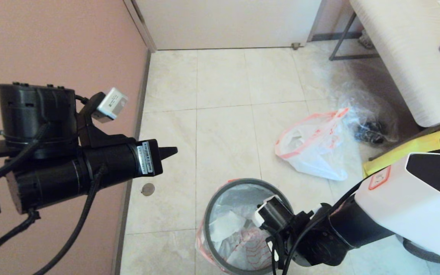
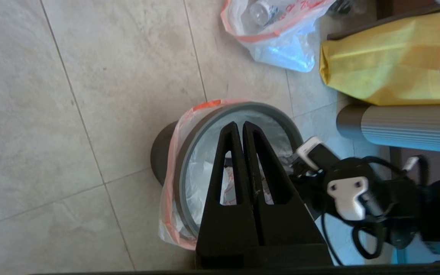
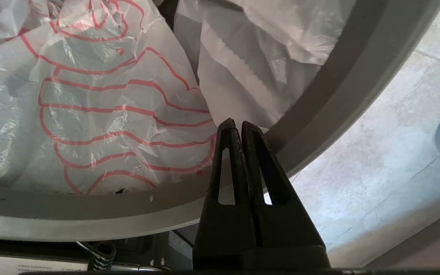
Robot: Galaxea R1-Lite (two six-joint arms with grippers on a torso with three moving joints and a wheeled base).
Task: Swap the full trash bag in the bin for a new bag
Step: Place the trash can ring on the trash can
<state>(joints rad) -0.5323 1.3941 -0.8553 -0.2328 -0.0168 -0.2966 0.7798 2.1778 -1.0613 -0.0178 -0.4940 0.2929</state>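
The bin [image 2: 160, 156] stands on the tiled floor, small, round and black, with a grey rim ring [image 1: 243, 181] on top. The new bag [image 1: 231, 233], white with red line drawings, lines the bin, and its edge hangs outside the ring [image 2: 170, 183]. The full trash bag [image 1: 315, 147] lies on the floor beyond the bin, with a bottle showing through [image 2: 260, 13]. My right gripper [image 3: 235, 124] is shut, its tips just inside the ring's near right edge against the bag; nothing shows between them. My left gripper [image 1: 168, 152] is shut and empty, held high to the bin's left.
A crumpled clear plastic bag [image 1: 369, 114] lies by the table leg. A yellow bag [image 1: 407, 152] sits right of the bin. A pale table [image 1: 407, 57] fills the far right. The pink wall [image 1: 52, 38] runs along the left. A round floor disc [image 1: 148, 189] lies near it.
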